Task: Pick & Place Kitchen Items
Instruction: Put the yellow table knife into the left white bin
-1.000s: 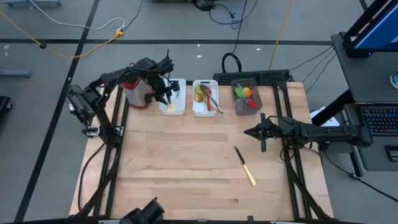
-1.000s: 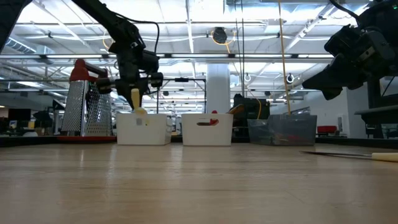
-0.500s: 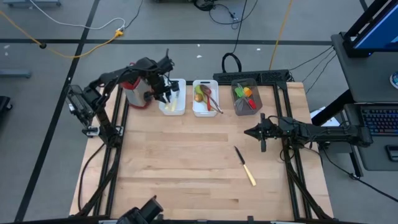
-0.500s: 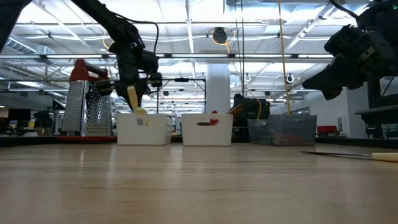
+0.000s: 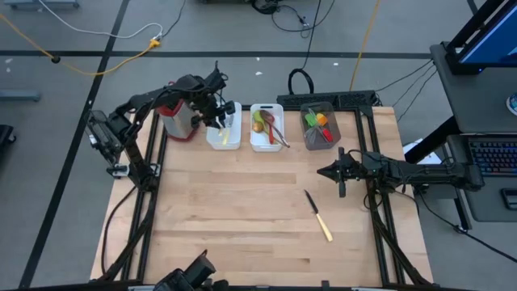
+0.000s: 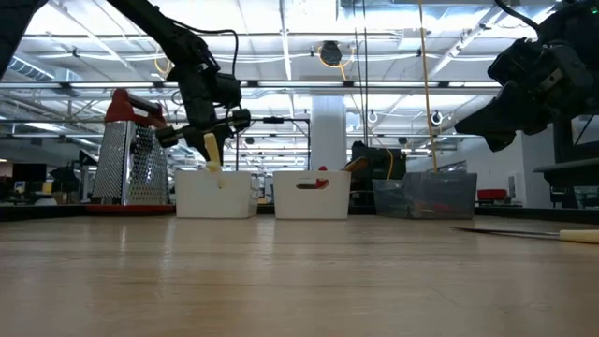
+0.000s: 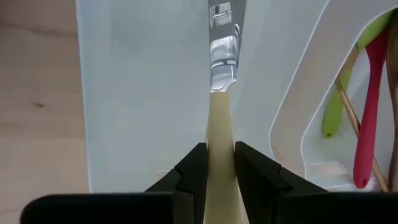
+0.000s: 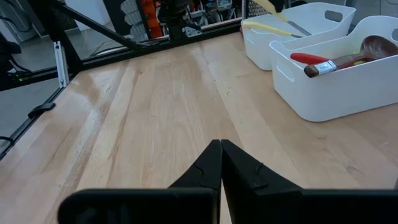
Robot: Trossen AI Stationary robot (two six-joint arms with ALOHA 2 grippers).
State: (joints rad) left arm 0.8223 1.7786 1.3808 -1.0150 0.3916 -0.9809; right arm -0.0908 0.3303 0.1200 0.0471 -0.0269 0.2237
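My left gripper point(image 5: 216, 113) is over the left white tray point(image 5: 229, 144) at the table's far side, shut on a cream-handled knife point(image 7: 221, 118). The knife's steel blade point(image 7: 224, 43) points away from the fingers, down into the tray. Another cream-handled knife point(image 8: 268, 26) lies in that tray. A third one point(image 5: 318, 217) lies flat on the wood right of centre. My right gripper point(image 5: 325, 171) waits shut above the table's right side, touching nothing. My left gripper pinches the knife's cream handle point(image 7: 221, 146) between its two fingers point(image 7: 193, 169). They come from above, slanting steeply down, and the knife runs along them. It hangs tilted below the gripper point(image 6: 211, 148), blade end lowest. Whether its tip touches the tray I cannot tell.
A red-topped metal box grater point(image 5: 173, 121) stands just left of the left tray. The middle white tray point(image 5: 255, 142) holds red and green utensils, and the grey tray point(image 5: 310, 142) holds several more. The near half of the table point(image 5: 234, 234) is bare wood apart from the knife.
My left gripper has stayed over the left tray but tipped and rolled. The knife's handle, upright below the fingers a second ago, now slants.
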